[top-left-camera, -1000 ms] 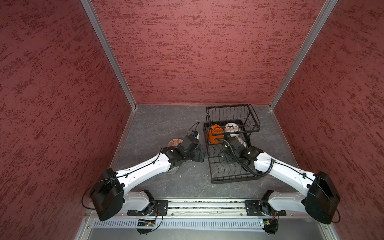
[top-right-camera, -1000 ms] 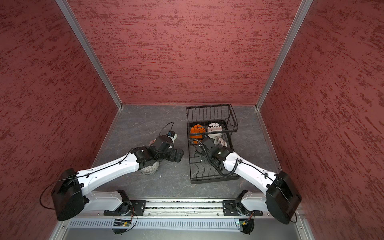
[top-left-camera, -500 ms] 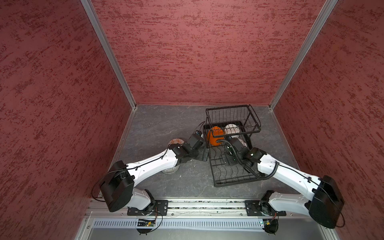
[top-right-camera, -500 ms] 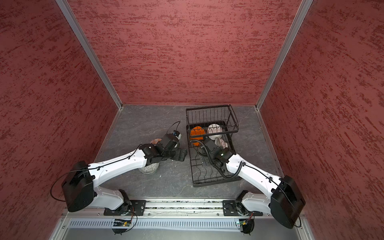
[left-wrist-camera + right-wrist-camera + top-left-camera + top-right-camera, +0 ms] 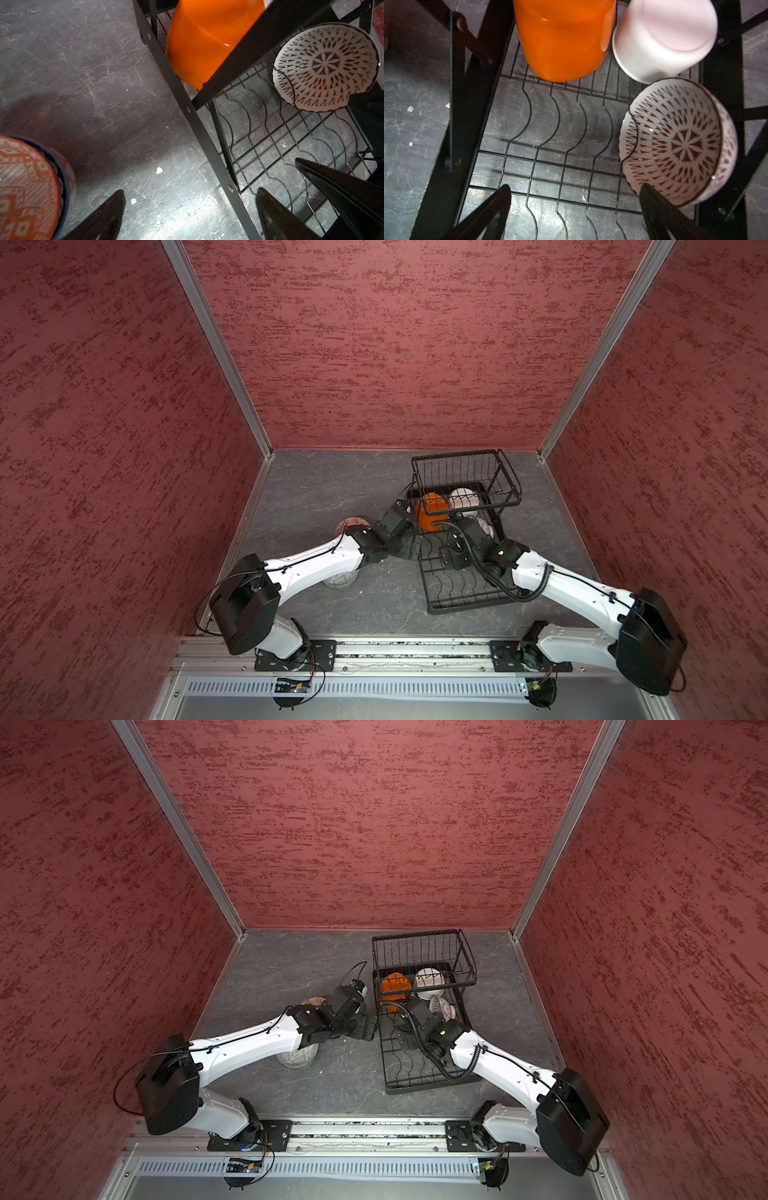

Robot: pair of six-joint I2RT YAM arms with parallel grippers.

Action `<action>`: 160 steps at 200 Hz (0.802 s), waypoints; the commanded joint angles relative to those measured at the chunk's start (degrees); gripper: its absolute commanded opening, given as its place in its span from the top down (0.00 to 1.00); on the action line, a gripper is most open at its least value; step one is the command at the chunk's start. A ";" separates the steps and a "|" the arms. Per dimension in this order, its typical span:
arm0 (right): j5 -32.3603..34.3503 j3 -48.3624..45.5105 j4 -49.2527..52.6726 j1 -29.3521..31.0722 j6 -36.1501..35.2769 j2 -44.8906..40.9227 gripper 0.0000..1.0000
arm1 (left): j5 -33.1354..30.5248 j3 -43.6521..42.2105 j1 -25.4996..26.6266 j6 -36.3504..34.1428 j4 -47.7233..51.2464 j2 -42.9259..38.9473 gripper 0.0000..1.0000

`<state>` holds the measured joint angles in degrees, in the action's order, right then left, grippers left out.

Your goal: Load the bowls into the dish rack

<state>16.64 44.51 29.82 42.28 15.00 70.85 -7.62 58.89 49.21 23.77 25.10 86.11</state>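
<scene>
1. Red textured walls [image 5: 395, 344] enclose a dark grey, stone-patterned counter [image 5: 324, 489], shown from above in both top views.
2. Right of centre stands the dish rack [image 5: 467, 606]. It is black wire, with a raised basket at the far end and a flat base with wavy dividers.
3. Three bowls lie on the base beneath the basket. A plain orange bowl [image 5: 562, 41] and a plain white bowl [image 5: 664, 37] are tipped over side by side. A white starburst bowl [image 5: 675, 145] with a dark red pattern leans on edge at the rack's side.
4. Two bowls sit on the counter, left of the rack. An orange-patterned bowl [image 5: 25, 182] with a dark rim is one, and a pale grey-patterned bowl [image 5: 338, 580] is half hidden under my left arm [image 5: 316, 564].
5. My left claw [image 5: 190, 190] is spread wide and empty, hovering over the rack's side rail.
6. My right claw [image 5: 574, 185] is also wide and empty, over the dividers. One finger is close to the starburst bowl's rim; I cannot tell if it touches.
7. I judge these bowls to be glazed ceramic: rigid, slick, fairly weighty and easily chipped. I would pinch the wall at the rim, one finger inside and one outside, then lower each one gently between dividers.
</scene>
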 commanded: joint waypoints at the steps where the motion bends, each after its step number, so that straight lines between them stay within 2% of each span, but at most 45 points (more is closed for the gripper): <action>1: -0.41 -1.02 -4.29 0.14 1.45 -0.96 0.03 | -0.57 1.62 0.26 0.42 -1.75 1.51 0.03; 80: -2.47 -4.94 -7.87 0.17 5.89 0.79 0.03 | -1.97 2.87 0.16 0.80 -3.06 4.26 0.03; 160: -8.45 -6.79 -10.31 0.23 3.89 -3.34 0.03 | -4.35 5.25 0.02 3.03 -1.18 8.11 0.06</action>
<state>11.68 38.35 21.82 42.28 19.62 70.74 -10.09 62.06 49.19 25.32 22.79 92.60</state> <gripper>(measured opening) 0.974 0.947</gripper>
